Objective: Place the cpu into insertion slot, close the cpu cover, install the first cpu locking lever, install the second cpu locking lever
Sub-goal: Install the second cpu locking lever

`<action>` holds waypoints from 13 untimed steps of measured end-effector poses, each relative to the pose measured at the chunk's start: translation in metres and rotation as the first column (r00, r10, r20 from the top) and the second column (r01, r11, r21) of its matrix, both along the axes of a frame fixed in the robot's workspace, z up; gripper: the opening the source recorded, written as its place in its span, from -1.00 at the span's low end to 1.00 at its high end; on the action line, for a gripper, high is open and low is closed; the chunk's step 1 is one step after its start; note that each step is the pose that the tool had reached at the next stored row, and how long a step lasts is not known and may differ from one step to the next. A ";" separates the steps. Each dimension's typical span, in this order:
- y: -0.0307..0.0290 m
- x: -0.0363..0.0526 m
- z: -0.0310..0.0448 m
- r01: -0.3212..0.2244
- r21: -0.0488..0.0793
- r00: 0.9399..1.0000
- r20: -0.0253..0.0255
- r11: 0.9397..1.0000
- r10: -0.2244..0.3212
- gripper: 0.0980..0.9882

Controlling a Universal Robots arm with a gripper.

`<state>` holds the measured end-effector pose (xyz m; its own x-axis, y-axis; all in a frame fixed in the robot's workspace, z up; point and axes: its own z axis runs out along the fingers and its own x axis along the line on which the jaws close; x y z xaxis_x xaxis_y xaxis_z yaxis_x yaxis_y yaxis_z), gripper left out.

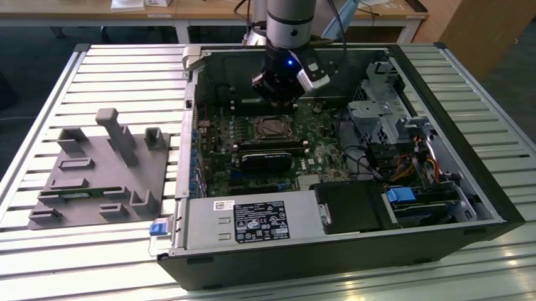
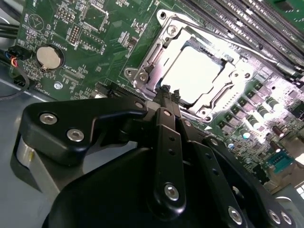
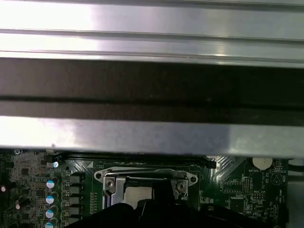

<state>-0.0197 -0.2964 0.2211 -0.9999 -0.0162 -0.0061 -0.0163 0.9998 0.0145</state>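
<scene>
Fingers are seen pressed together with no gap in the second wrist view, nothing gripped between them; tips are placed right at the edge of the cpu cover. The gripper is held just above the board, at the cover's 6 o'clock side in that view. The cpu cover is seen lying flat over the insertion slot, and the cpu is seen through its window, bright silvery top, seated inside the slot. In the first wrist view the cover is seen with the cpu partly hidden by the dark gripper.

In the exterior view the gripper is hung inside the open computer case, at 12 o'clock of the insertion slot. A green motherboard is laid around the slot. A grey fixture plate is set at 9 o'clock of the case on the slatted table.
</scene>
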 end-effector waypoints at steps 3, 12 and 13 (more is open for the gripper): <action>-0.0016 0.0000 0.0000 0.000 0.000 1.000 0.000 1.000 0.000 -0.98; -0.0020 0.0000 0.0057 0.000 0.000 1.000 0.000 1.000 0.000 -0.98; -0.0020 0.0000 0.0068 0.000 0.000 1.000 0.000 1.000 0.000 -0.98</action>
<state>-0.0198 -0.2984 0.2279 -0.9999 -0.0161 -0.0061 -0.0162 0.9998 0.0148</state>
